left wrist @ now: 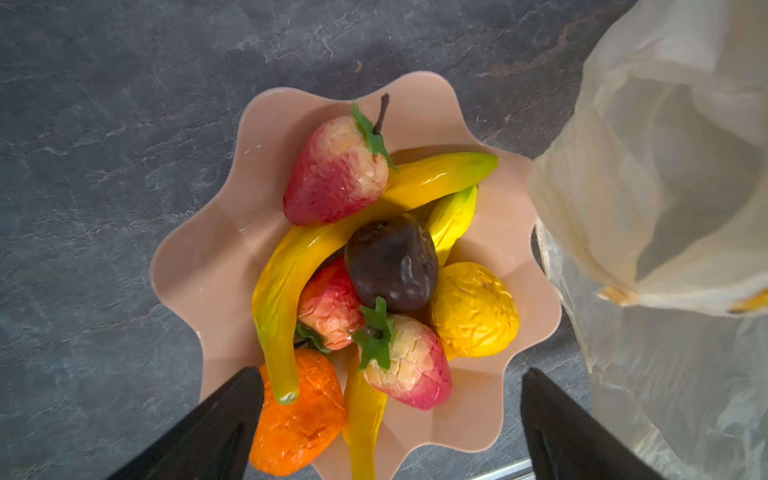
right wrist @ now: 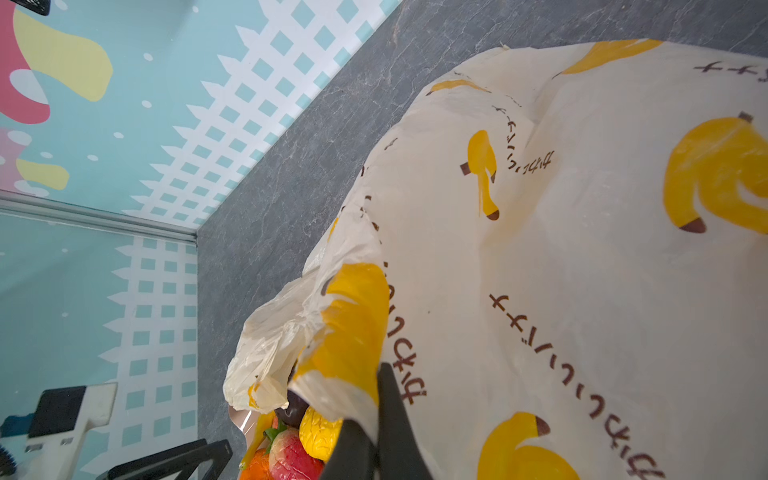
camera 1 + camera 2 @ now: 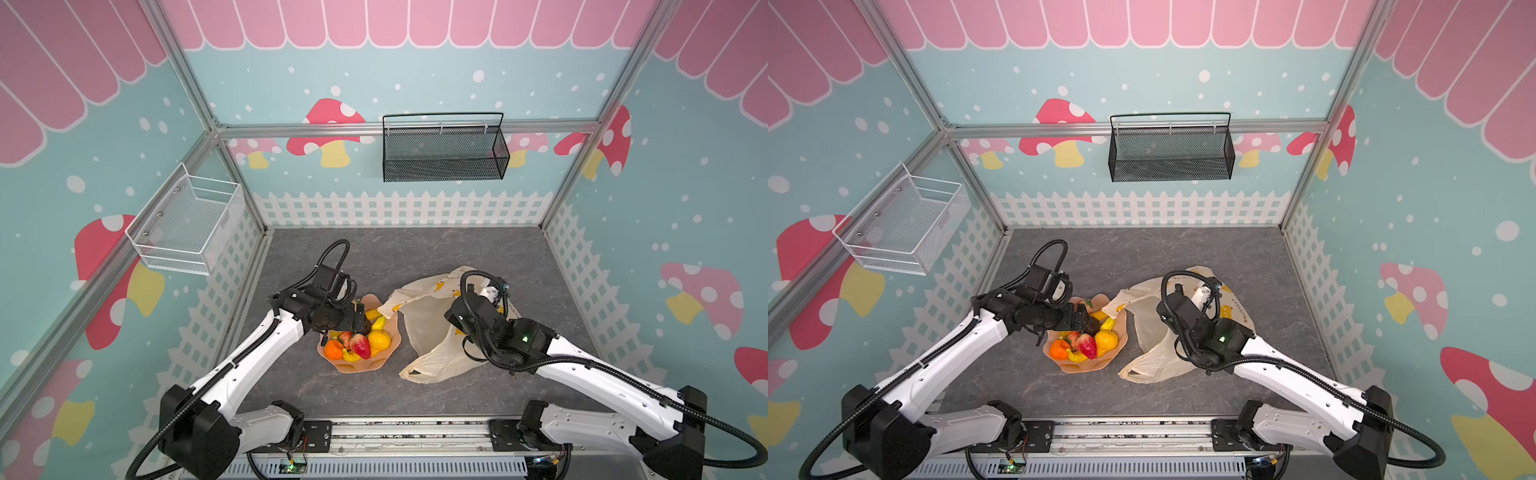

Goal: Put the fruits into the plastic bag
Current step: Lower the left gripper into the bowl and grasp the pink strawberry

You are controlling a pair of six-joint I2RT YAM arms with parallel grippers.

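— I'm looking into a booth: teal walls (image 3: 436, 75) printed with pink mushrooms and a white picket fence, set around a grey stone-look table (image 3: 415, 257). A black mesh basket (image 3: 444, 149) hangs on the back wall, a white wire basket (image 3: 187, 224) on the left one.

— Where's the bag?

— The plastic bag (image 3: 432, 332) lies crumpled on the right half of the table, just beside the peach wavy plate (image 3: 361, 368). One lifted corner reaches to the plate's rim. My right tool (image 2: 370, 411) is clamped tight on a fold of the bag, holding that part up.

— And your left?

— My left tool (image 1: 388, 376) hangs above the plate, jaws spread wide, with nothing gripped.

— The fruits?

— The fruits (image 3: 360, 345) are heaped on the plate. A long banana (image 1: 332, 249) arcs across the pile and an orange (image 1: 299, 419) sits under its tip. Three strawberries (image 1: 336, 174) lie around it, and a yellow-orange fruit (image 1: 473, 309) touches the dark brown fruit (image 1: 392, 266) on top.
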